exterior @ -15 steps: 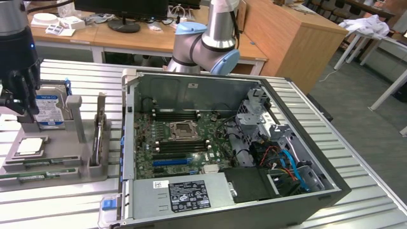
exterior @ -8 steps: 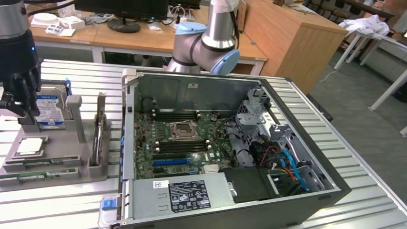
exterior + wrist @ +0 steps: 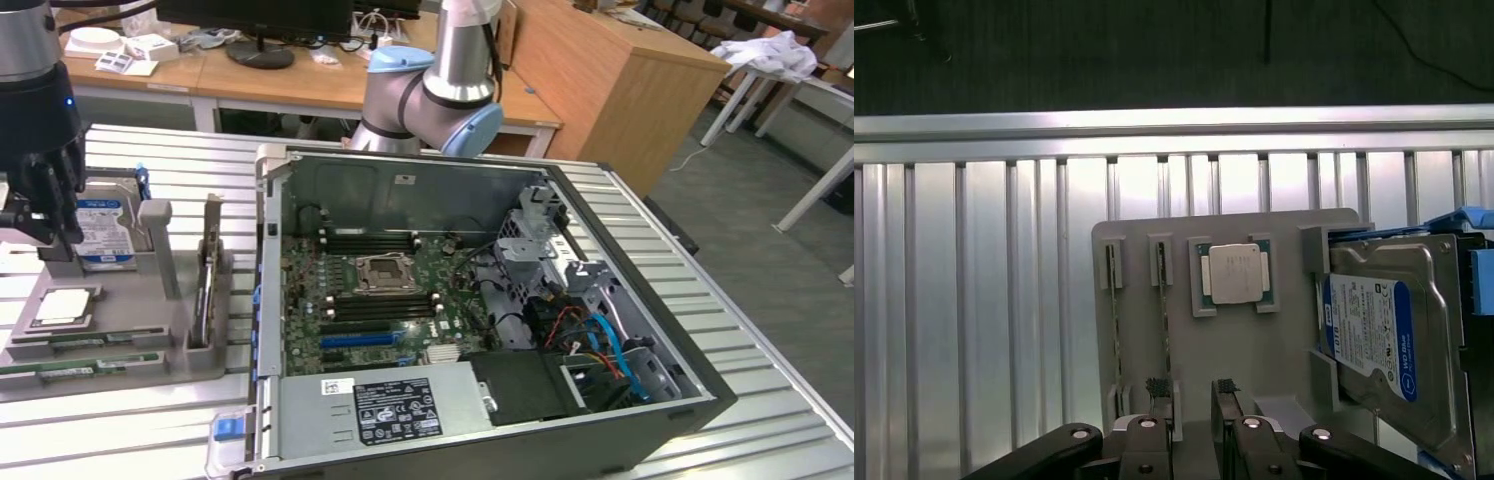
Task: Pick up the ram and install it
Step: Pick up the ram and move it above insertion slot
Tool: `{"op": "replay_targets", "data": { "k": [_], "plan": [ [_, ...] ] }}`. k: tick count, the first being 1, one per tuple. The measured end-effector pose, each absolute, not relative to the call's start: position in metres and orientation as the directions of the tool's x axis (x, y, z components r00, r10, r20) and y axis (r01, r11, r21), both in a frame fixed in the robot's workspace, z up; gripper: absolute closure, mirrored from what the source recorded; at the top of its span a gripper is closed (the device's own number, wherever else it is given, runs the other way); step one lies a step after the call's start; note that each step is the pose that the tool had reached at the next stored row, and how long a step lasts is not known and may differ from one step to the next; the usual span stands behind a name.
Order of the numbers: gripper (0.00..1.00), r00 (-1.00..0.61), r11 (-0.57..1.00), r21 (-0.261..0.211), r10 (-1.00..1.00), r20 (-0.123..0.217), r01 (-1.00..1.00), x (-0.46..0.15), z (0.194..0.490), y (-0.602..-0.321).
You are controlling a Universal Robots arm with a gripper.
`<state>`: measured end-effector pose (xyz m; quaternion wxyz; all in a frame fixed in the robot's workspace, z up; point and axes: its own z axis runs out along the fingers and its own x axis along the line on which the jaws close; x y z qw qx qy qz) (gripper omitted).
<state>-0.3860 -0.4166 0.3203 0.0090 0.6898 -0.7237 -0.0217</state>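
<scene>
Hangs the gripper [image 3: 1192,398] over the grey holder [image 3: 1254,355] with jaws only partly open, gripping nothing. Finds the ram [image 3: 1165,320] on edge in its holder slot, just beside the processor chip [image 3: 1234,272], near one fingertip

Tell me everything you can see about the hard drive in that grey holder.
The hard drive is a flat rectangular box with a dull silver metal casing and a blue and white printed label on its broad face. It stands on edge in the grey holder, slotted between grey uprights that touch it. A blue plastic piece sits close beside it. The processor chip lies in the neighbouring recess, apart from it. The open gripper does not touch it.
</scene>
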Motion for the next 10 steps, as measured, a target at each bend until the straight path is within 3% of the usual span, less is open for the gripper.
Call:
{"op": "replay_targets", "data": {
  "k": [10],
  "plan": [
    [0.7,-0.048,0.047,0.044,-0.999,-0.017,-0.998,-0.386,0.3195,-0.4183]
  ]
}}
